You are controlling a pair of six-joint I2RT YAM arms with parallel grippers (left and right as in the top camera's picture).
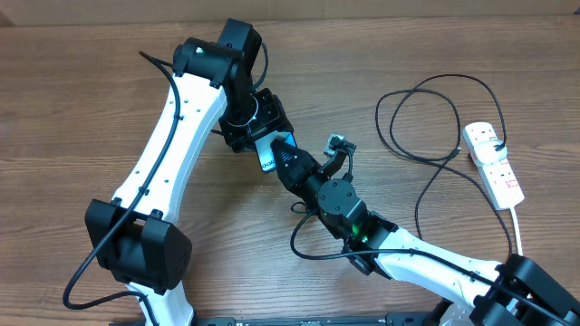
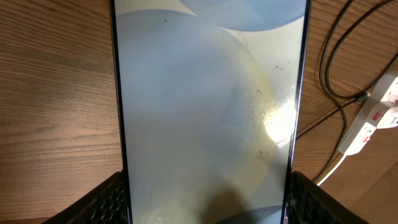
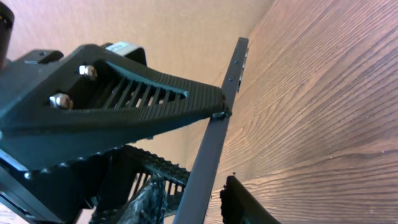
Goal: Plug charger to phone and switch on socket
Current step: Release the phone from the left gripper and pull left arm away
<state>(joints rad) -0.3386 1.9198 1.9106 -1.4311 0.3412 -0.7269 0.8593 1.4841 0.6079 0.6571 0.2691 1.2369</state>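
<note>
The phone (image 1: 269,159) is held off the table between the two arms. My left gripper (image 1: 261,136) is shut on it; in the left wrist view the pale blue-white screen (image 2: 205,99) fills the frame between my two fingers (image 2: 205,208). My right gripper (image 1: 286,165) sits at the phone's lower end. In the right wrist view the phone shows edge-on (image 3: 214,134), passing between my open right fingers (image 3: 199,196) with a small gap each side. The black charger cable (image 1: 433,118) lies in loops at the right; its plug tip is hidden. The white socket strip (image 1: 494,161) lies at the far right.
The socket strip (image 2: 376,115) and the cable (image 2: 333,56) also show at the right edge of the left wrist view. The strip's thick white cord (image 1: 518,222) runs toward the front. The left gripper's ribbed finger (image 3: 124,93) fills the upper left of the right wrist view.
</note>
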